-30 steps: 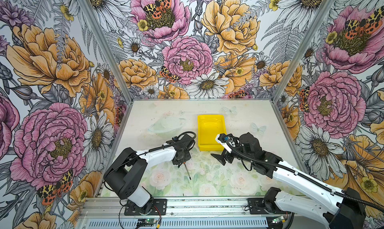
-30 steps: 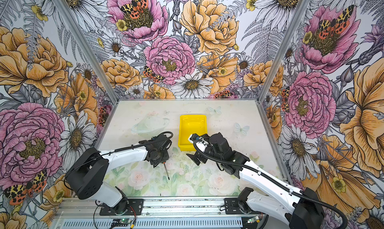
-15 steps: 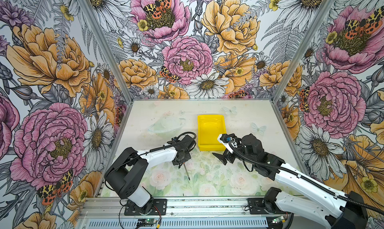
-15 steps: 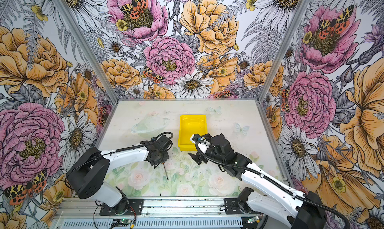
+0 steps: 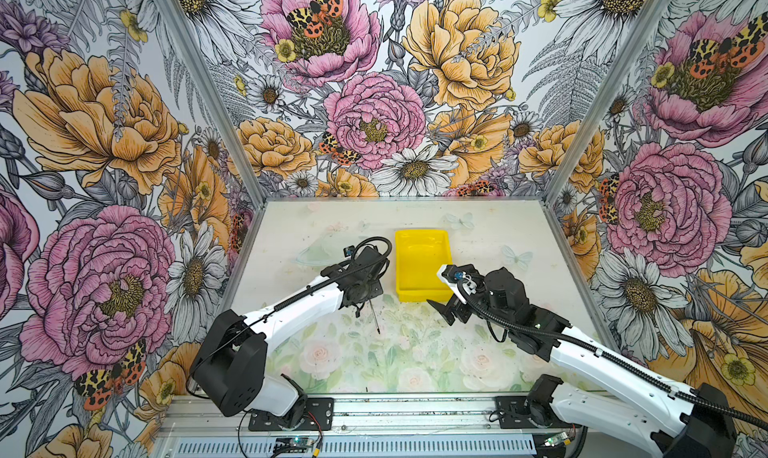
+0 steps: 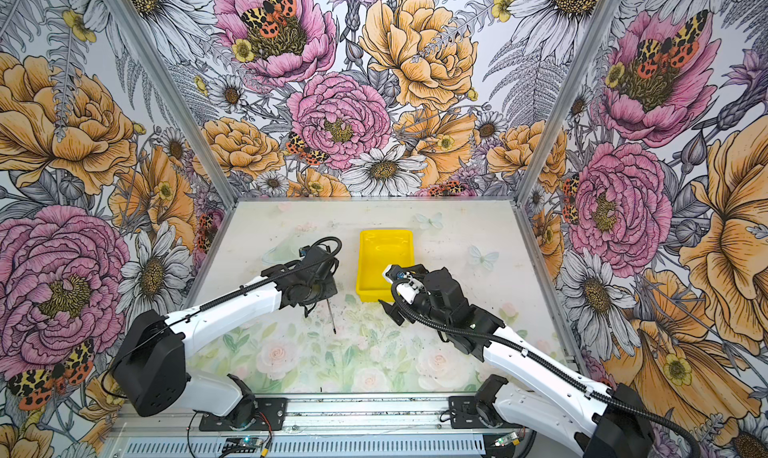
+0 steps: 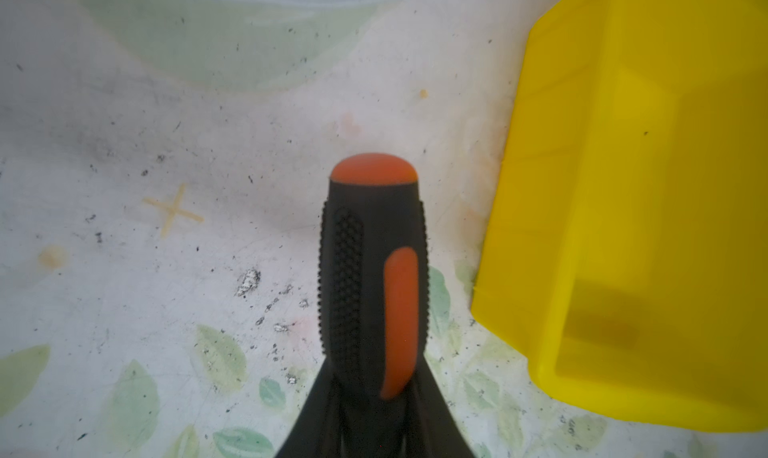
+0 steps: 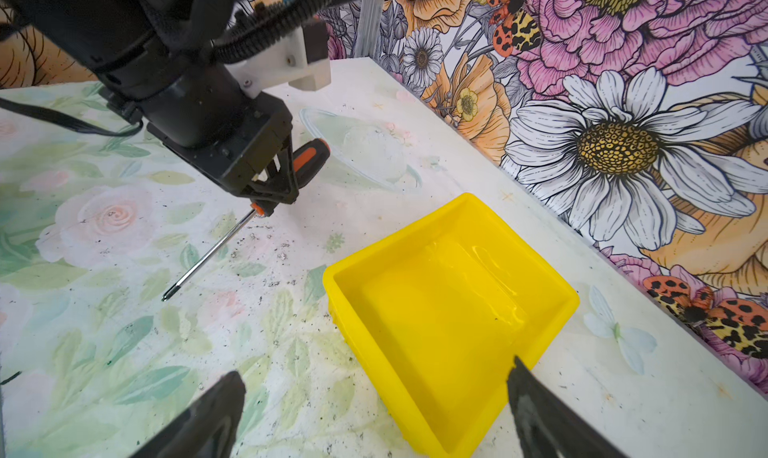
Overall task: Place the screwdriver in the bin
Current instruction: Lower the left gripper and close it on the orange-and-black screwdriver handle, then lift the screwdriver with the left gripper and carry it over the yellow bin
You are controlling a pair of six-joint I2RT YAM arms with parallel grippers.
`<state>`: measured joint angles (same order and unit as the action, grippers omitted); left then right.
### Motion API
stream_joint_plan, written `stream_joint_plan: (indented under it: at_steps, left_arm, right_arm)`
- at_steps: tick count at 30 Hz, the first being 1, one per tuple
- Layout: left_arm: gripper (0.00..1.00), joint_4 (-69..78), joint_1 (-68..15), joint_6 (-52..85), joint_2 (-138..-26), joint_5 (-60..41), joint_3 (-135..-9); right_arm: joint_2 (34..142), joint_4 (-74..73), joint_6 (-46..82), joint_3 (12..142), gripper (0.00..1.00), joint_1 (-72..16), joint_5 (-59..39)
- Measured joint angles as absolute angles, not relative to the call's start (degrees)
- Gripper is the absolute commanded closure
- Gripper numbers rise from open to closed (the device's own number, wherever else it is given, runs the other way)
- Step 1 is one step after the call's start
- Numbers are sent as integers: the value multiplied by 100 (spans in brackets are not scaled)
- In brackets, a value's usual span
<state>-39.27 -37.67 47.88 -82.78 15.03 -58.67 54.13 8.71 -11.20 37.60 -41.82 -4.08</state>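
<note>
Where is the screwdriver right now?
In both top views the screwdriver sits left of centre, clamped by its handle in the left gripper, just left of the near end of the bin, shaft pointing toward the front edge.

screwdriver (image 7: 370, 269) L of bin (image 5: 419, 269), bin on table (image 5: 332, 360)

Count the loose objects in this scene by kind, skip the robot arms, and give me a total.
screwdriver: 1
yellow bin: 1
Total: 2
</note>
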Motion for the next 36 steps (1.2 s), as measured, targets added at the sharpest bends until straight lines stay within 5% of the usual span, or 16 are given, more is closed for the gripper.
stream_joint_plan:
  at_steps: [9,22,36]
  left_arm:
    - [91,-3959,-3758,3981,-8836,1634,-7369]
    - [86,-3966,-3765,3389,-11096,1636,-9797]
    - [85,-3964,-3979,3343,-12613,1625,-11019]
  right_arm:
    - [5465,834,-484,3760,0,-3470,-316]
    - [5070,843,263,3658,0,-3024,-252]
    - [5063,956,493,3570,0,-2735,-106]
